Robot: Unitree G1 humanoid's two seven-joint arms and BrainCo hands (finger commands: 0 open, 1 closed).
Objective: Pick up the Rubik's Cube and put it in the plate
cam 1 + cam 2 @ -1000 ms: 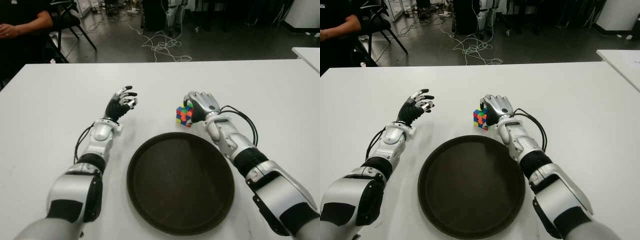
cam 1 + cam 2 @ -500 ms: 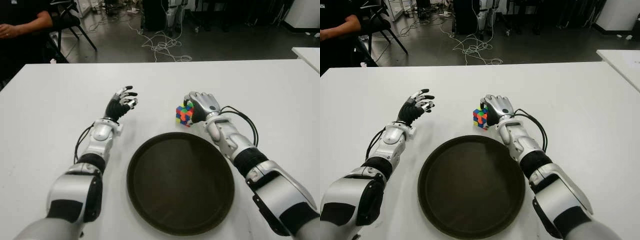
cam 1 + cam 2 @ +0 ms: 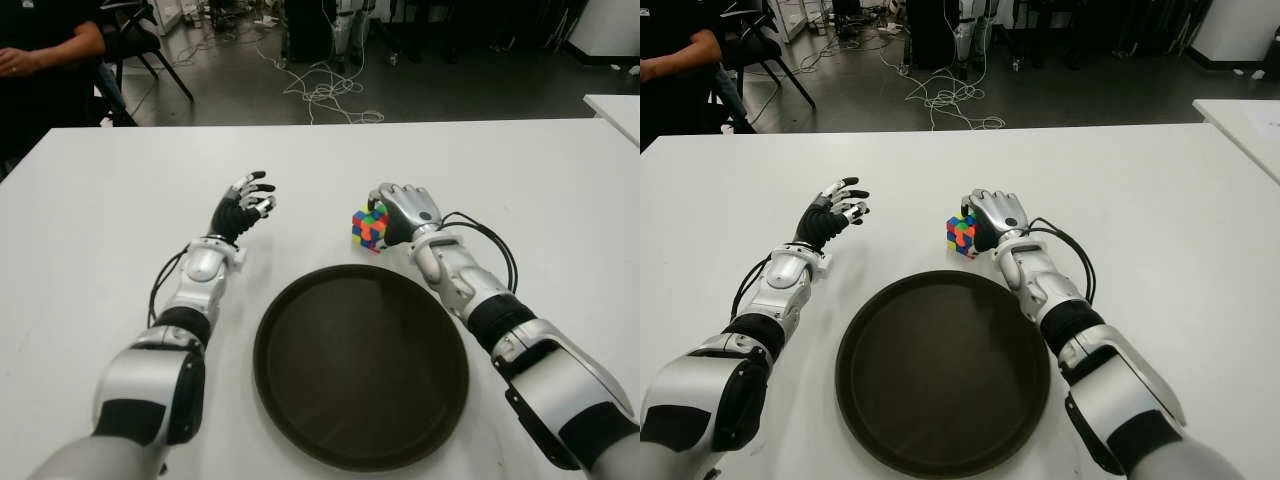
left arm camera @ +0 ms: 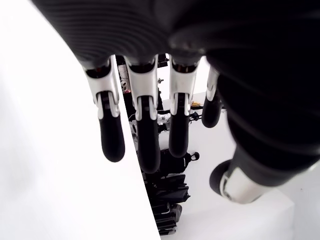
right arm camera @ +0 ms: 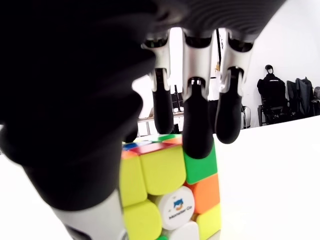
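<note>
The cube (image 3: 368, 227) sits on the white table (image 3: 100, 230), just beyond the far rim of the plate (image 3: 300, 300) and not in it. The right hand (image 3: 402, 210) is at the cube's right side, palm arched over it. In the right wrist view the fingers (image 5: 197, 132) curl down over the top of the cube (image 5: 167, 192), one fingertip pressing on a green tile, while the thumb sits against the near side; the hand is grasping the cube. The cube is not clear of the table.

The plate is dark, round and shallow, and lies close to the robot between its two forearms. A black cable (image 3: 490, 240) loops along the right forearm.

The left hand (image 3: 243, 207) shows to the left of the cube, well apart from it and beyond the plate's left rim. Its fingers (image 4: 145, 135) are loosely extended with gaps between them and hold nothing.

Past the far table edge, cables (image 3: 325, 95) trail over a dark floor, and a seated person (image 3: 45, 60) shows at the far left beside a chair (image 3: 150, 45). The corner of a second white table (image 3: 615, 105) shows at the right.
</note>
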